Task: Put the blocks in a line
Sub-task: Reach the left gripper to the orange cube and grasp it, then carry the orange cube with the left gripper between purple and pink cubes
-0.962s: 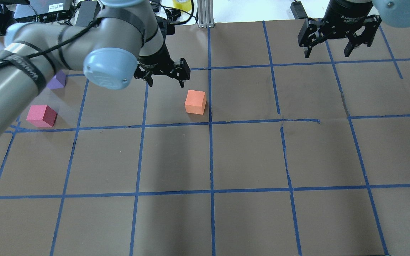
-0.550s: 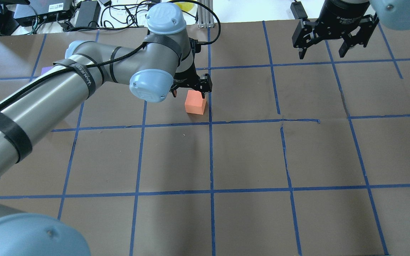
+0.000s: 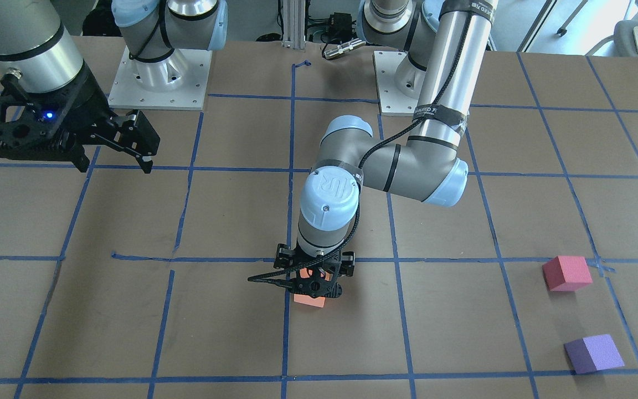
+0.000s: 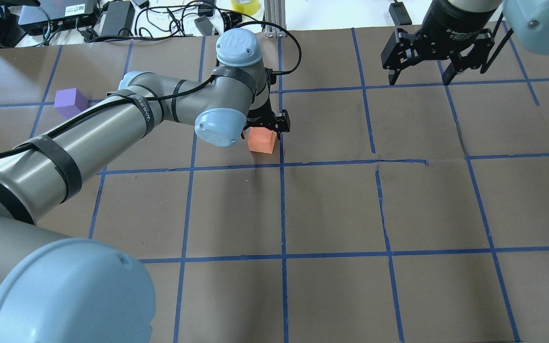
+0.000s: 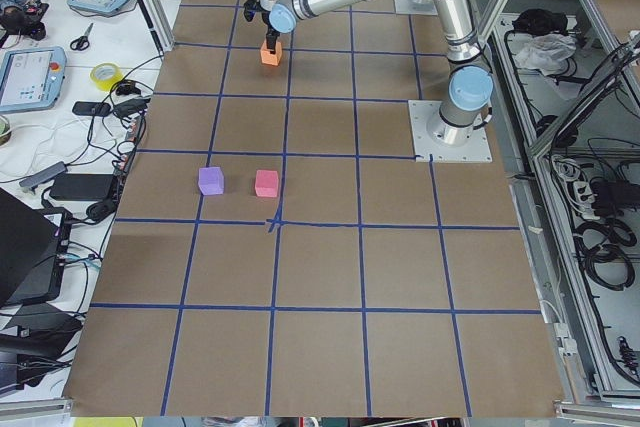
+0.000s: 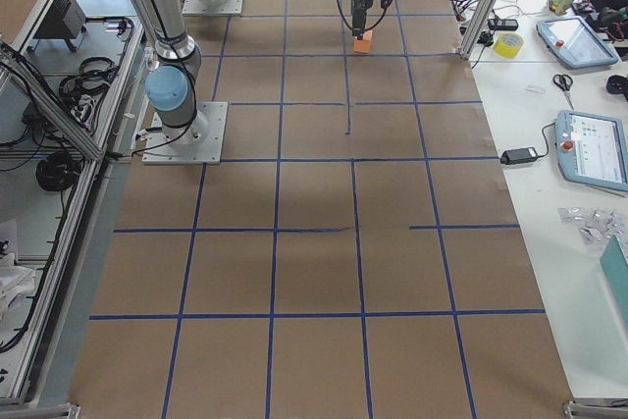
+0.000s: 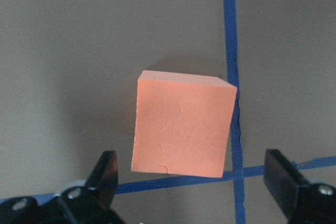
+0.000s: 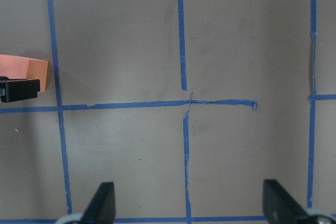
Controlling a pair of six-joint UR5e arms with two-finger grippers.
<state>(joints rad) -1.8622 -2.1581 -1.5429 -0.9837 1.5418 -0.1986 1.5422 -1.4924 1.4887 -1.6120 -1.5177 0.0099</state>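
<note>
Your left gripper [image 7: 190, 157] straddles the orange block [image 7: 184, 124] — jaws wide, gripping nothing. Your right gripper [image 4: 418, 80] gapes empty, well away from it; pinkish-red block [image 3: 566, 272] and purple block [image 3: 593, 353] lie well away too.

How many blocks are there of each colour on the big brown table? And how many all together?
orange block: 1
pinkish-red block: 1
purple block: 1
Total: 3
</note>
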